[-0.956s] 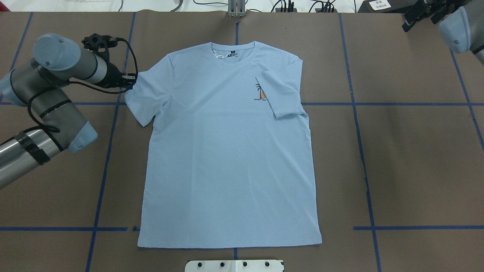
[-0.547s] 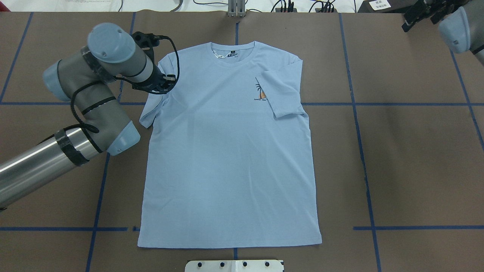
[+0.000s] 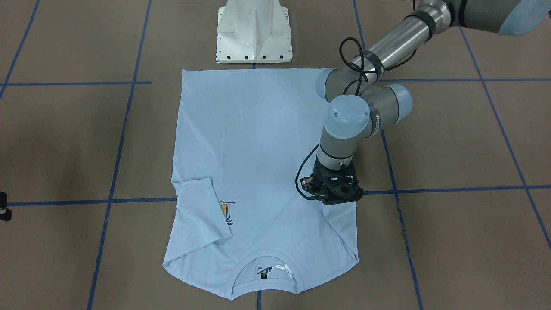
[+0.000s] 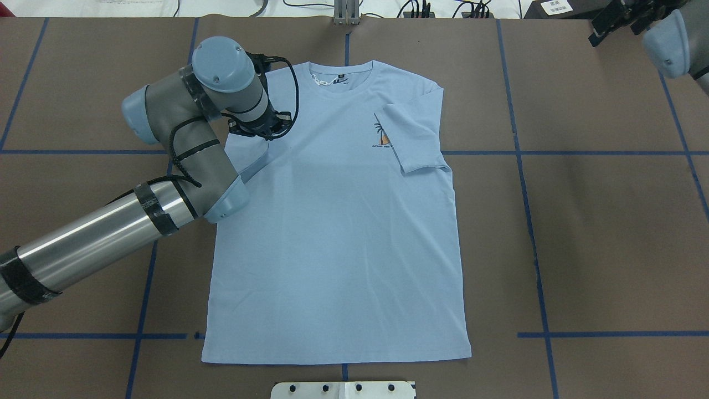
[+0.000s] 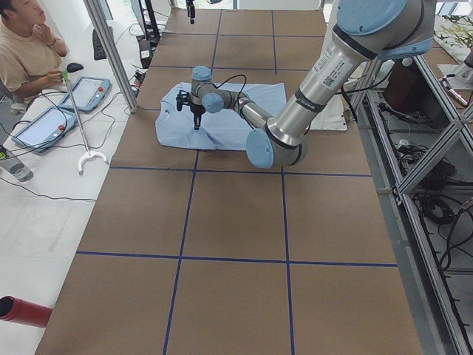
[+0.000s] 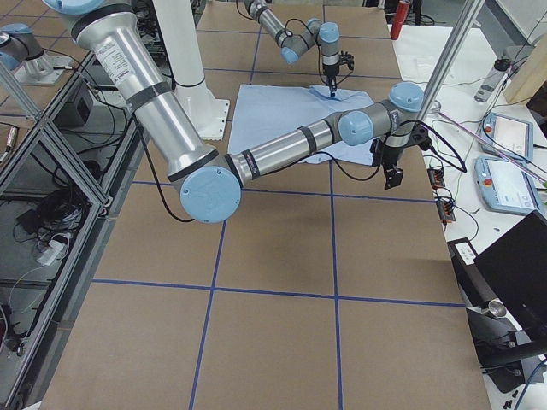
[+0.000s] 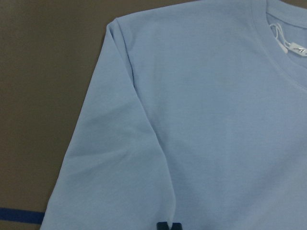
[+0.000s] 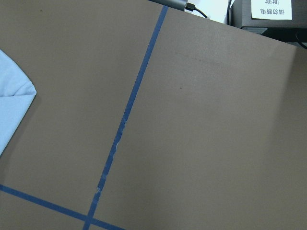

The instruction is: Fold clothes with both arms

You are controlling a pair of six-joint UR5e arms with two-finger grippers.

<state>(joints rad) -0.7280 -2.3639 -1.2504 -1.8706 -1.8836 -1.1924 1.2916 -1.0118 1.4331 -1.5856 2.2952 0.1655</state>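
The light blue T-shirt lies flat, front up, collar at the far side. One sleeve is folded inward, partly over the palm print. My left gripper is over the other shoulder, shut on that sleeve, which is drawn in over the shirt body. Its closed fingertips show at the bottom edge of the left wrist view, and the gripper also shows in the front view. My right gripper hangs at the far right corner, away from the shirt; its jaws are open.
The white pedestal base stands just behind the shirt's hem. Blue tape lines cross the brown table. An operator sits with tablets beyond the table's far edge. Cables and boxes lie along that edge.
My left arm has swung right from beside the shirt, carrying the sleeve inward over the shirt body. The right arm has not moved.
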